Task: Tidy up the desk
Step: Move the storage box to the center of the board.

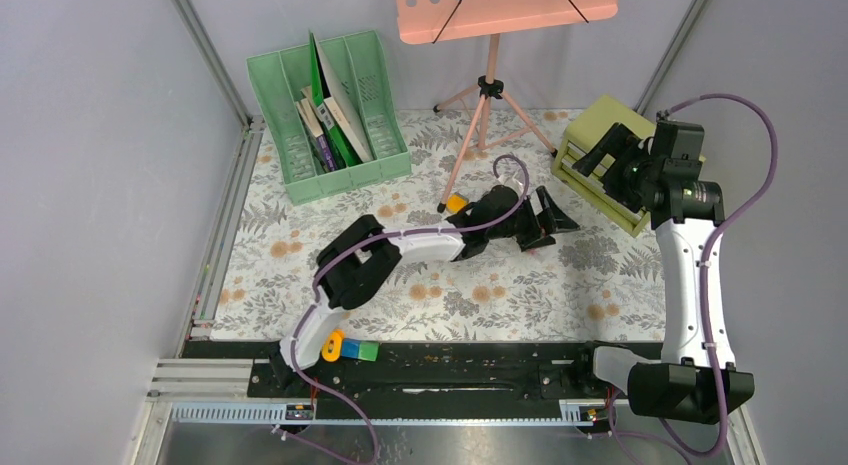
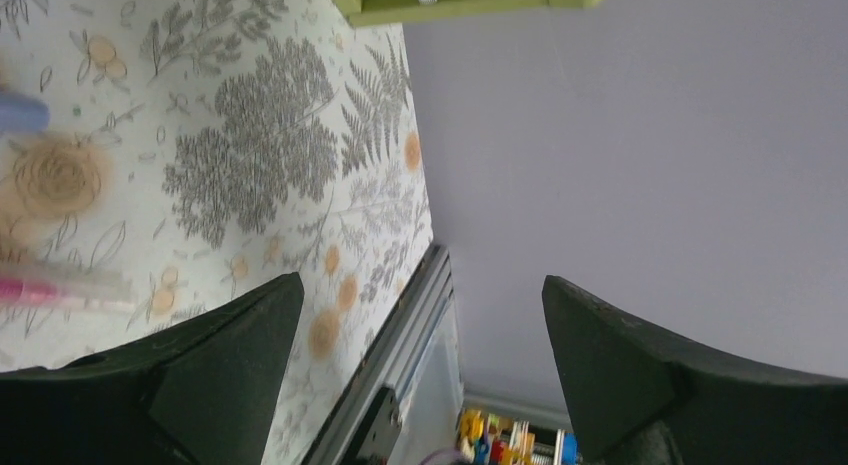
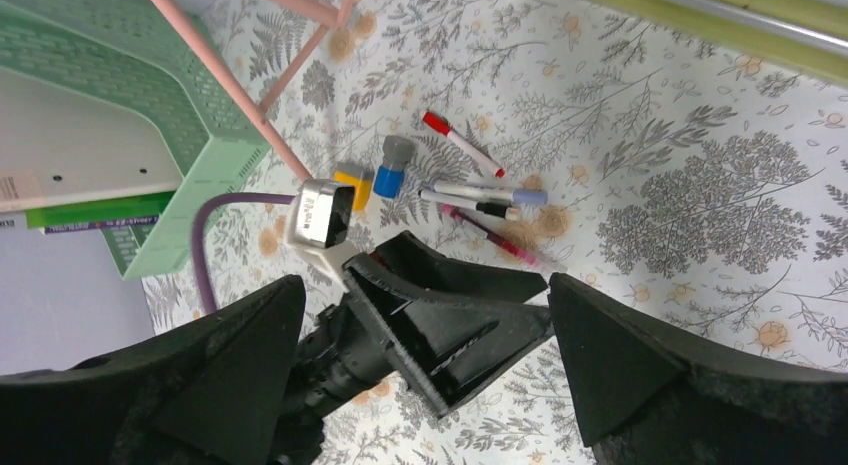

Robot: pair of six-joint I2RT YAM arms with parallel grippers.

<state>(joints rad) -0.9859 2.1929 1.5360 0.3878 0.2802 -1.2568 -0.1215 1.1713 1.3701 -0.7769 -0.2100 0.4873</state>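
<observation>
The desk [image 1: 500, 285] is a flat top under a pale cloth with grey ferns and orange flowers. In the right wrist view a red marker [image 3: 460, 143], a blue-capped pen [image 3: 485, 196], a pink pen [image 3: 495, 237], a yellow block [image 3: 352, 183] and a blue and grey cap [image 3: 390, 170] lie on it. My left gripper [image 1: 550, 225] is open and empty, low over the desk's middle, right beside the pens; it also shows in the right wrist view [image 3: 450, 315]. My right gripper [image 1: 598, 155] is open and empty, raised in front of the drawer box.
A green slotted file rack [image 1: 330, 115] with books stands at the back left. A pink stand on tripod legs [image 1: 490, 85] is at the back middle. An olive-green drawer box [image 1: 590, 120] is at the back right. Small coloured blocks [image 1: 350, 350] lie on the near rail.
</observation>
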